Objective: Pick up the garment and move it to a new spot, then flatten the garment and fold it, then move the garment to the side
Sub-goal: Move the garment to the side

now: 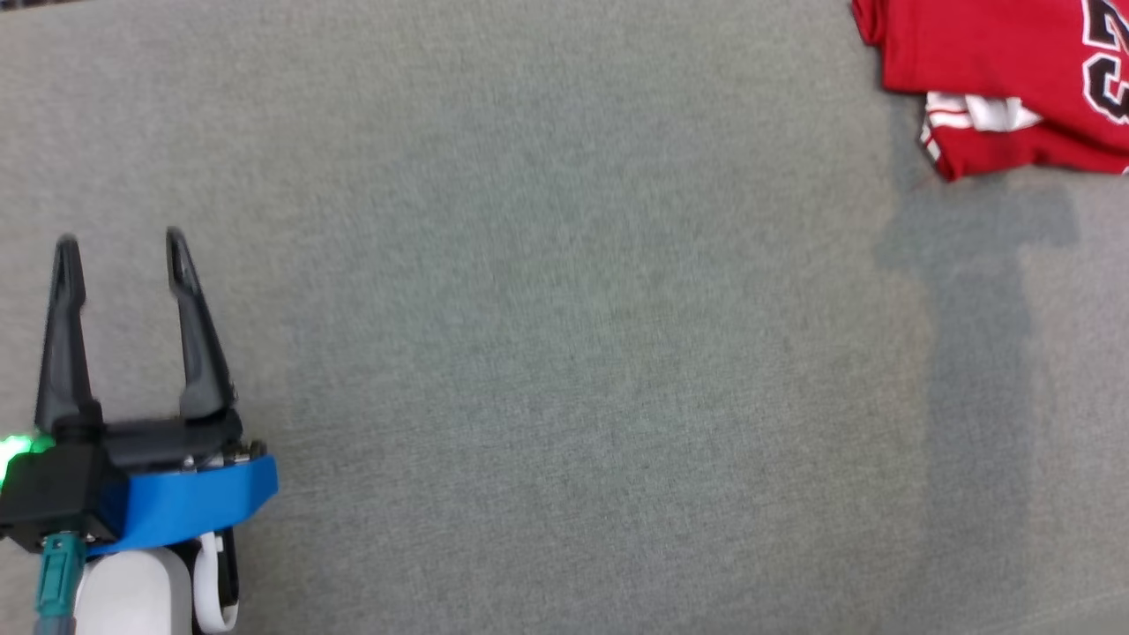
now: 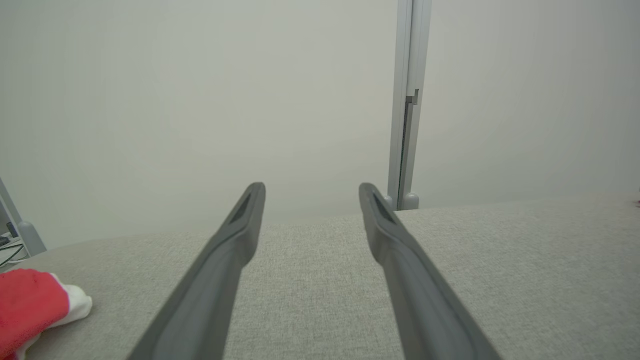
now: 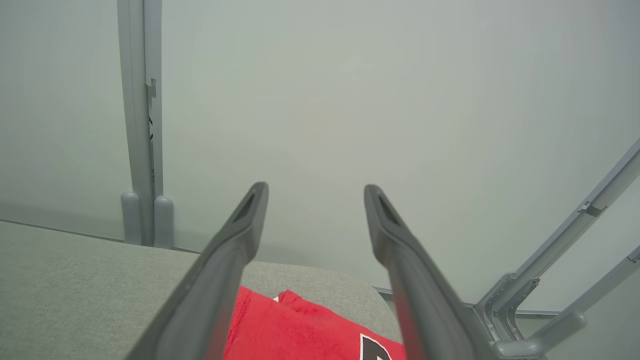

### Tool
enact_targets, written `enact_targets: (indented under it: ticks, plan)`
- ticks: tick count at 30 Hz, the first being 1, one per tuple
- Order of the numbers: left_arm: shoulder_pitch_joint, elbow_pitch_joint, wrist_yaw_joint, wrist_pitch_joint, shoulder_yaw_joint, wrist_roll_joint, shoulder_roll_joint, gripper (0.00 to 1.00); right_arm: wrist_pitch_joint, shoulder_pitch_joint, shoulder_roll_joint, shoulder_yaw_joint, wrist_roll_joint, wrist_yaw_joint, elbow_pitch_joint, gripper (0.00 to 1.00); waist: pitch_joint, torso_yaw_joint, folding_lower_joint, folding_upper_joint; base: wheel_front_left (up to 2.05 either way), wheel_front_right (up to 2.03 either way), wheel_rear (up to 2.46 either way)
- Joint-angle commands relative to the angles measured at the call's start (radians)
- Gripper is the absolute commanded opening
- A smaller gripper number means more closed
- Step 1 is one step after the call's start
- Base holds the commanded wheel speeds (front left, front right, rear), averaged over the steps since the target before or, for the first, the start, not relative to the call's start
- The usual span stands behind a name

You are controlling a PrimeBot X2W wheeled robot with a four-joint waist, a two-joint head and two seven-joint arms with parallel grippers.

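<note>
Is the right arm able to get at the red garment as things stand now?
Probably yes. The right gripper is open, and the red garment lies close beneath its fingers on the grey surface, with nothing between them. A short move downward should be enough.

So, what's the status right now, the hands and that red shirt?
Left gripper open, empty. Right gripper open over the red garment, not gripping it. Garment lies folded on the grey table, far right. No obstacle seen.

Two garments, two end effectors, one table.
</note>
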Motion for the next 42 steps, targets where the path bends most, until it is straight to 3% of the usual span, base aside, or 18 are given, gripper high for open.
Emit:
enact_targets:
  ticks: [1, 9, 15, 24, 42]
  plan:
    - [0.021, 0.010, 0.004, -0.001, 0.013, -0.009, -0.006, 1.00, -0.003, 0.066, 0.031, -0.026, -0.017, 0.000, -0.044, 1.00, -0.045, -0.012, 0.0002, 0.0002, 0.00, 0.00, 0.00]
    - [0.123, 0.061, 0.003, -0.001, 0.036, -0.031, -0.038, 1.00, -0.003, 0.371, 0.197, -0.106, -0.070, 0.000, -0.270, 1.00, -0.171, 0.031, 0.0002, 0.0002, 0.00, 0.00, 0.00]
    - [0.158, 0.111, -0.012, -0.001, 0.037, -0.043, -0.055, 1.00, -0.003, 0.587, 0.280, -0.136, -0.059, 0.000, -0.364, 1.00, -0.246, 0.072, 0.0002, 0.0002, 0.00, 0.00, 0.00]
    - [0.181, 0.170, -0.036, -0.001, 0.039, -0.029, -0.066, 1.00, -0.003, 0.819, 0.370, -0.166, -0.105, 0.000, -0.485, 1.00, -0.297, 0.115, 0.0002, 0.0002, 0.00, 0.00, 0.00]
    - [0.187, 0.240, -0.058, 0.000, 0.016, -0.013, -0.078, 1.00, -0.003, 1.013, 0.466, -0.226, -0.193, 0.000, -0.572, 1.00, -0.352, 0.168, 0.0002, 0.0002, 0.00, 0.00, 0.00]
